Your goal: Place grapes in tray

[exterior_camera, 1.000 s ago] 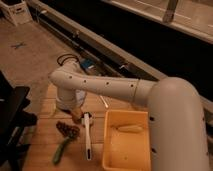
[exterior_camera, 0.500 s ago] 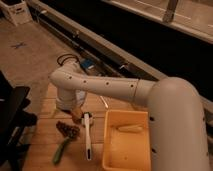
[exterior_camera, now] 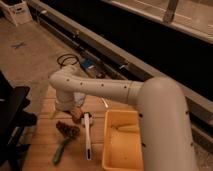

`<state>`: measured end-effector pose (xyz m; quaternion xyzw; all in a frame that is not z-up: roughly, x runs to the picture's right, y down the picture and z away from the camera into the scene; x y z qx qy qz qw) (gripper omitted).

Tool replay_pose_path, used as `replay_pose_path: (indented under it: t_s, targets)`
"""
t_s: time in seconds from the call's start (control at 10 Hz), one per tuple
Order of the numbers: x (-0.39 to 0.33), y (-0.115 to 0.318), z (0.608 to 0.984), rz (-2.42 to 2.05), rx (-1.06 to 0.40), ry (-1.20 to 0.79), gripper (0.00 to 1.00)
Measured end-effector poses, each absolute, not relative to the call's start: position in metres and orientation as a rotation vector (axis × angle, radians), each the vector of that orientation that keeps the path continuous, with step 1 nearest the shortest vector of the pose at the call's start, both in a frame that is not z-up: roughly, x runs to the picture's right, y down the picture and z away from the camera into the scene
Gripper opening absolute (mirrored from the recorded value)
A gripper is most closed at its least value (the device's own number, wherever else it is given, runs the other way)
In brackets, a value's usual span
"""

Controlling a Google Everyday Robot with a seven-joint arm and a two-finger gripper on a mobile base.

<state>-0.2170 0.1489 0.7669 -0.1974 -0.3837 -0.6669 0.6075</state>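
**Grapes on the bench, claw poised well above them**

At the far left a black piece of equipment stands beside the wooden bench; I cannot make out what it is. Beyond it, on the floor, sit a white box in the far corner and a coil of black cable closer in.

On the left part of the bench a long green vegetable lies near the front edge. Just behind it, and nearly touching its far end, are the grapes, a dark lumpy cluster resting flat on the wood. Nothing is holding them, and they lie well outside the tray.

The claw hangs at the lower end of the white wrist, directly behind the grapes and well above them. The wrist hides most of it. Its jaws are spread and nothing is caught between them. It does not touch the bunch.

Just right of the grapes a long white object lies lengthwise on the bench, between the bunch and the tray.

The tray, a big yellow bin with raised walls, fills the right part of the bench. The robot's thick white arm rises beside it and sweeps back leftward to the wrist.
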Motion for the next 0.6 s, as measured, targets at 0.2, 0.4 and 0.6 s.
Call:
replay_pose_path:
  t_s: [0.2,0.4,0.6]
  targets:
    - [-0.241,0.158,0.782,-1.582,-0.455,-0.919,0.80]
    - [-0.248,0.168,0.794,-1.604,-0.459,-0.960,0.80]
    - [-0.248,0.178,0.802,-1.612,-0.468,-0.999,0.80]
